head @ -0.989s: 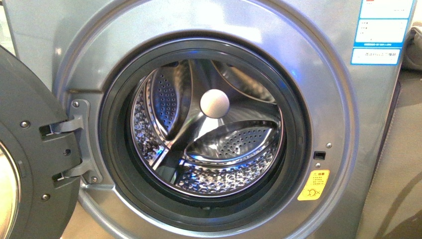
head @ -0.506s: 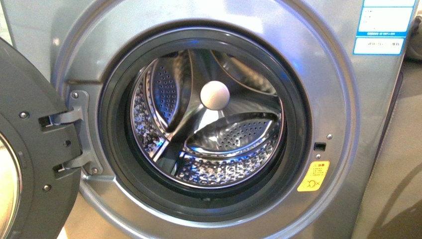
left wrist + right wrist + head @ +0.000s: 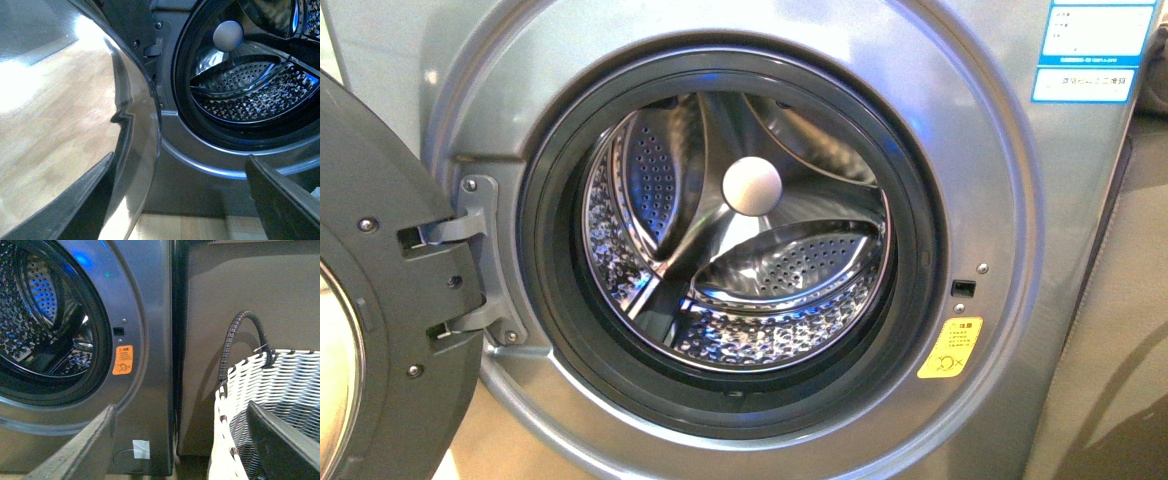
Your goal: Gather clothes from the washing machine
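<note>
Looks nearly or wholly done: washing machine point(image 3: 980, 150) door point(image 3: 380, 330) swung wide at nine o'clock, drum point(image 3: 770, 300) bare of clothes, woven basket point(image 3: 280, 405) beside the cabinet with contents hidden, left gripper point(image 3: 180, 200) and right gripper point(image 3: 180, 440) both spread and holding nothing.

The washing machine point(image 3: 1010, 200) is grey-silver, with a black door seal point(image 3: 545, 300), a shiny perforated drum point(image 3: 790, 270) and a yellow sticker point(image 3: 950, 347). The basket point(image 3: 280, 405) is woven white and grey with a black handle point(image 3: 245, 322).
</note>
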